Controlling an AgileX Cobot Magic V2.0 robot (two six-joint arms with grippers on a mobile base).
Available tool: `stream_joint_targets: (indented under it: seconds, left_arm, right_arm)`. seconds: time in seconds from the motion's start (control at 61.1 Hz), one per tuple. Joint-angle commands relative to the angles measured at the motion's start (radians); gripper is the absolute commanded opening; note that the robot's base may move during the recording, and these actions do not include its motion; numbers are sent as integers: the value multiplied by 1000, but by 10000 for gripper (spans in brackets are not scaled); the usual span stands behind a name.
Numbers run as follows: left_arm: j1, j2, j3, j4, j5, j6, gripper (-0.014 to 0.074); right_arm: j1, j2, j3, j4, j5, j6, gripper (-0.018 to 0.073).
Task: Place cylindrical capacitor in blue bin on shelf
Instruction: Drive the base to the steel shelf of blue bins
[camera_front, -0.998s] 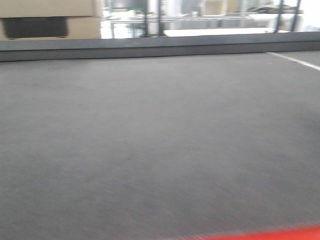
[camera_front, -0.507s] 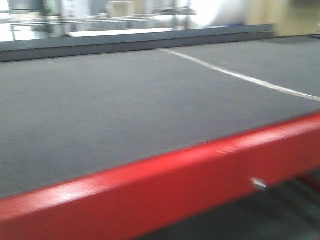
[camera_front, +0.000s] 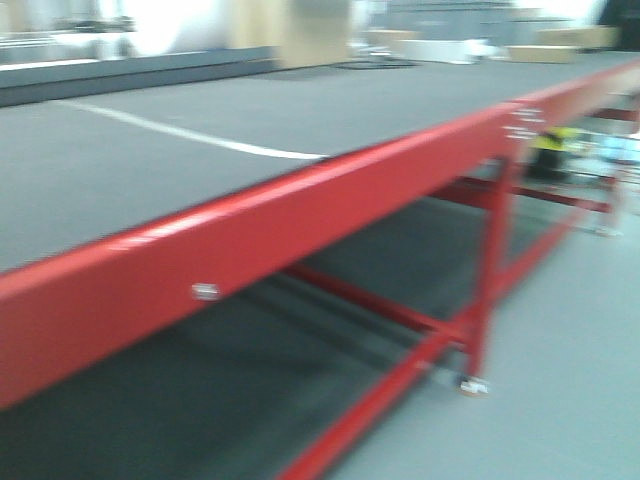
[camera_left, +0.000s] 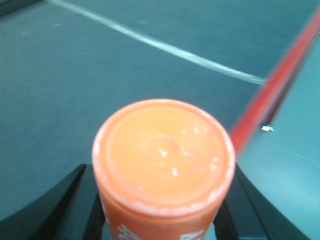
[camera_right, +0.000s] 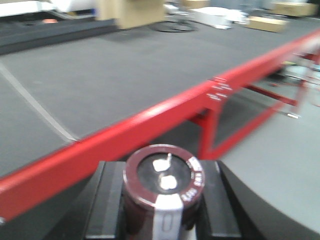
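My right gripper is shut on the cylindrical capacitor, a stubby dark brown cylinder with a white stripe and two silver terminals on its end; black fingers press it from both sides. My left gripper is shut on an orange cylinder with white print on its side, held between black fingers. The shelf and the blue bin are out of view. Neither gripper shows in the front view.
A long red-framed table with a dark grey mat top and a white line runs diagonally through the front view. Red legs and crossbars stand on grey floor. Cardboard boxes sit far behind.
The front view has swung right: the grey mat filled the frame, then the red table edge rose into view, and now the table's side, legs and floor show.
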Motion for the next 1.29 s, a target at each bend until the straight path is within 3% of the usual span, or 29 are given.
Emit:
stream_joint_targets:
  seconds: [0.0, 1.277]
  left_arm:
    - [-7, -6, -8, -5, -17, 0, -111]
    - [-7, -6, -8, -5, -17, 0, -111]
  right_arm:
    - [0, -5, -8, -8, -25, -7, -99]
    - [0, -5, -8, -8, -25, -7, -99]
